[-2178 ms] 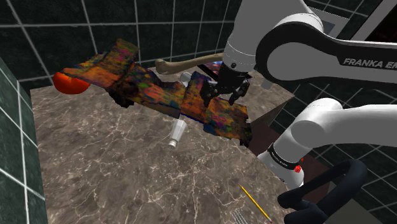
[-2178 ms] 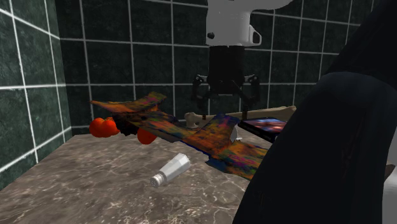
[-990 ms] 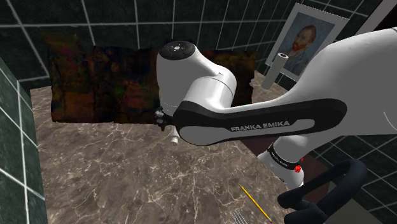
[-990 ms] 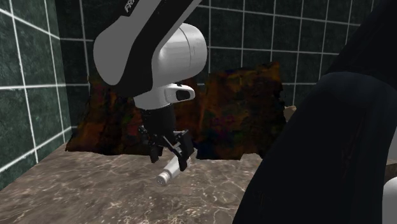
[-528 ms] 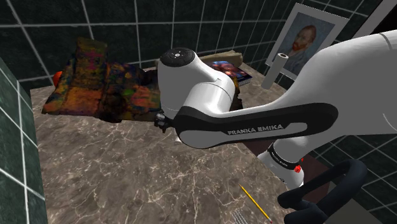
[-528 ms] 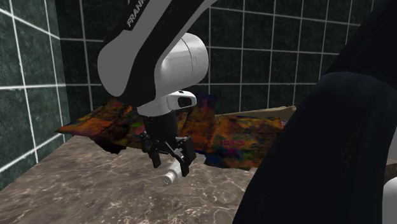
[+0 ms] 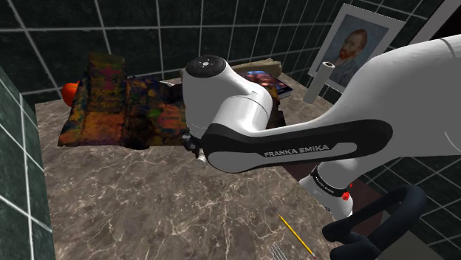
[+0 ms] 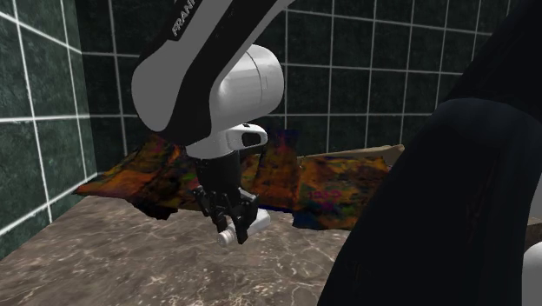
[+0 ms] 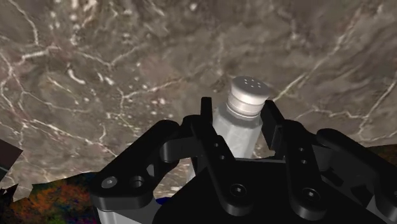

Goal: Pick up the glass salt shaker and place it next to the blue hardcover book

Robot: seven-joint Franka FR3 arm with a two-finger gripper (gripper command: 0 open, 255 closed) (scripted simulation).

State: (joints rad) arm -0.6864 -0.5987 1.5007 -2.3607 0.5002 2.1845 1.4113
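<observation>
Marble counter (image 7: 148, 214) | tool (image 9: 240, 118) clasps salt shaker (image 9: 247, 95) | multicoloured sheet (image 7: 111, 111) behind | book (image 7: 276, 83) beyond

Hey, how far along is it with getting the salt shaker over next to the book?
Done: the gripper is shut on the salt shaker, fingers clasping its body. In hand: the lift; the second exterior view leaves unclear whether it has cleared the marble counter. Left: carrying it to the book and setting it down beside it.
</observation>
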